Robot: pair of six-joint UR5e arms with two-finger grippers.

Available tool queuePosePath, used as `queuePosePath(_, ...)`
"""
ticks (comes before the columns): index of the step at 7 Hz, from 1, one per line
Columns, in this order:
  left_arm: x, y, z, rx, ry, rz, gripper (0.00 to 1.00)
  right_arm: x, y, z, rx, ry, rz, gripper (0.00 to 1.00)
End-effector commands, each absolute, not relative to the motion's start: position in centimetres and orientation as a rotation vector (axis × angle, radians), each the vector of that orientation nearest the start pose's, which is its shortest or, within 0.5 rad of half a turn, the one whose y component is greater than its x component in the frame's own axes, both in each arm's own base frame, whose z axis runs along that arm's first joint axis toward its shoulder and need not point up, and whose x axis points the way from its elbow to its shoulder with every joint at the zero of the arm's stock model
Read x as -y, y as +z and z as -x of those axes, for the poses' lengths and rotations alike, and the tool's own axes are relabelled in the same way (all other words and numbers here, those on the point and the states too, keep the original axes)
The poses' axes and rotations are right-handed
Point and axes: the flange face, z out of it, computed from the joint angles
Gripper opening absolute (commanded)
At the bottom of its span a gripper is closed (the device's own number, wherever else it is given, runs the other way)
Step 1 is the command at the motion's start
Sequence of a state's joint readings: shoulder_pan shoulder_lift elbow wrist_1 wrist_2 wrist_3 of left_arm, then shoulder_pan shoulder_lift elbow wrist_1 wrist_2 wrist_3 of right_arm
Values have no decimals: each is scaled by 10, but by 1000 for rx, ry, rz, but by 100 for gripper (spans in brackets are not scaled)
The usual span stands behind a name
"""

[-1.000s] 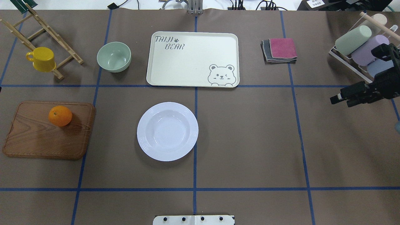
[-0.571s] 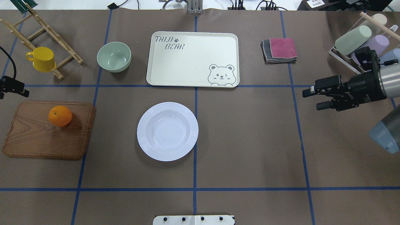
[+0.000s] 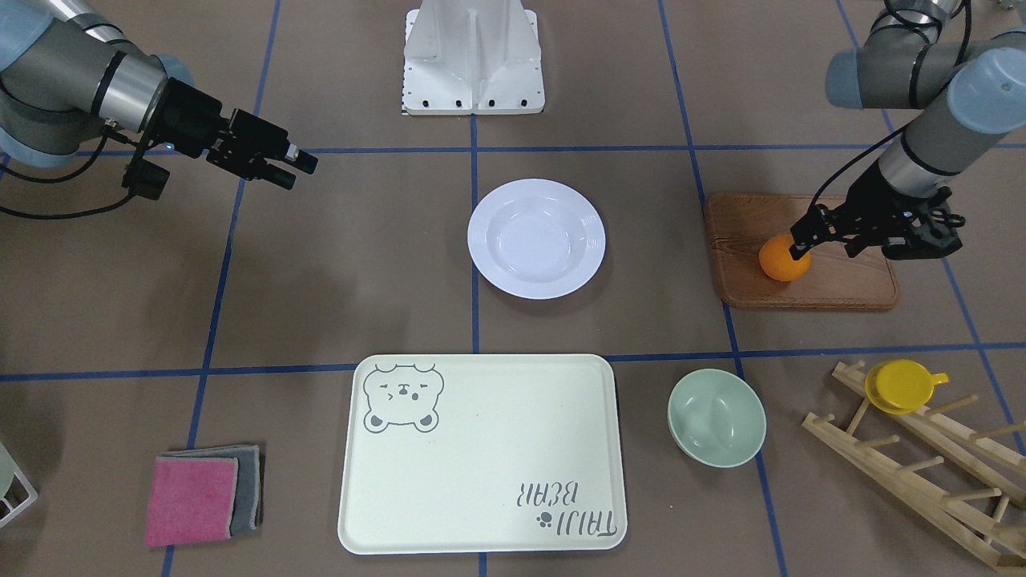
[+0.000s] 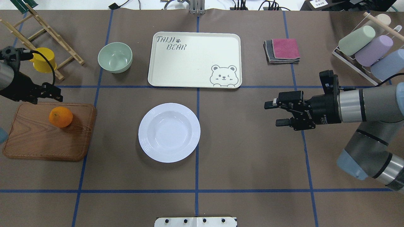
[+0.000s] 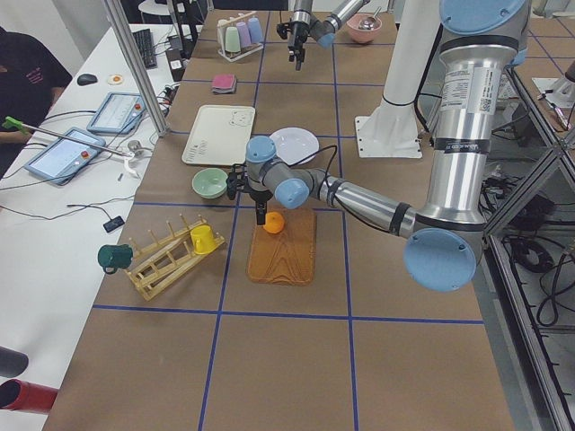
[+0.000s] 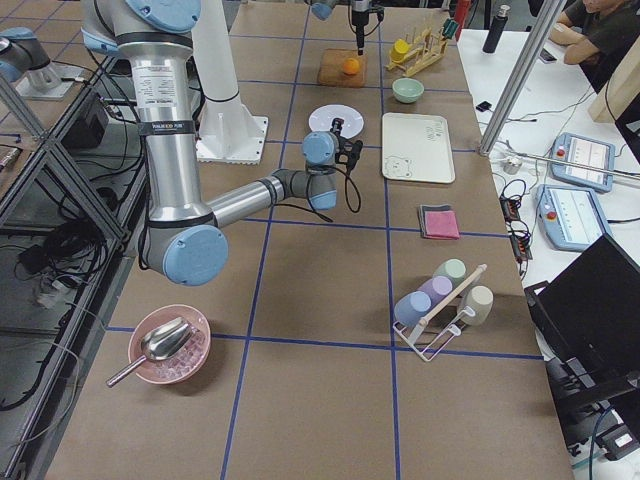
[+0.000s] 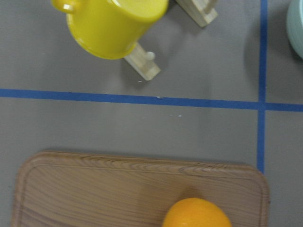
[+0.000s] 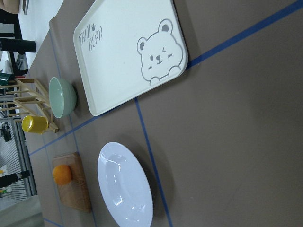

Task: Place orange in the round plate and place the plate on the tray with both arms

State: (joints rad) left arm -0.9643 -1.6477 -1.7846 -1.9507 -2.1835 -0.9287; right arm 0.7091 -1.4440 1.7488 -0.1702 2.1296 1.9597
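Clearly, right fingers gape wide, touching nothing.

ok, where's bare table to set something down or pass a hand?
Bare: between the round plate and the right end effector, and the whole strip robot-side of the plate. Narrow lane between plate and tray. Crowded: left end, with wooden board, green bowl, rack.
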Motion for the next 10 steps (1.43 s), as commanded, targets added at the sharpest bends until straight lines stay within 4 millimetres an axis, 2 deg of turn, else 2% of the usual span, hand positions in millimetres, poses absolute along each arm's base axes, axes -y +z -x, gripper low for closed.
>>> queuePosePath(1, 479, 479, -255, -863, -96, -46, 96, 366, 339, 369, 1736, 379, 118, 100)
queuePosePath(2, 476, 479, -260, -863, -90, -39, 96, 353, 325, 394, 1769, 396, 107, 100)
queuePosePath(3, 473, 482, -266, -859, -80, -30, 96, 349, 323, 400, 1774, 393, 108, 100)
queuePosePath(10, 470, 516, -287, -821, -68, 28, 96, 348, 322, 402, 1774, 389, 106, 100)
